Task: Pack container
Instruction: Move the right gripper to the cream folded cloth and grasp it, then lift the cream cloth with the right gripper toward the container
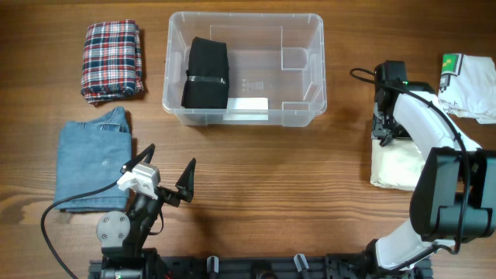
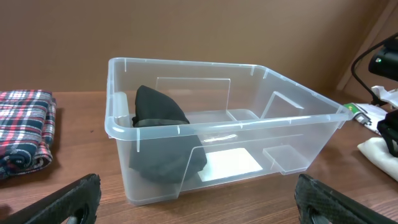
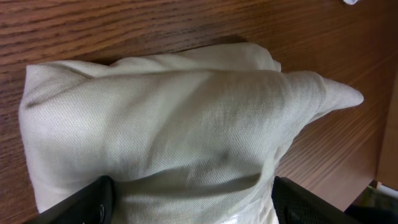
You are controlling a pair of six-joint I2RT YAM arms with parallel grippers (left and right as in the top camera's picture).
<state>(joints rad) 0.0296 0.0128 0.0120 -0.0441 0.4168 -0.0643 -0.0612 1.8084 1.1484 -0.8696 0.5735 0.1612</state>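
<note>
The clear container stands at the back middle of the table, with a black folded garment in its left part. In the left wrist view the container and the black garment lie just ahead of my left gripper. That left gripper hovers open and empty near the front edge. At the right, my right gripper points down on a cream folded garment. In the right wrist view the right gripper is open, its jaws wide on either side of the cream cloth.
A plaid folded garment lies at the back left, and a blue denim one lies in front of it beside my left arm. A white garment with a green print sits at the far right edge.
</note>
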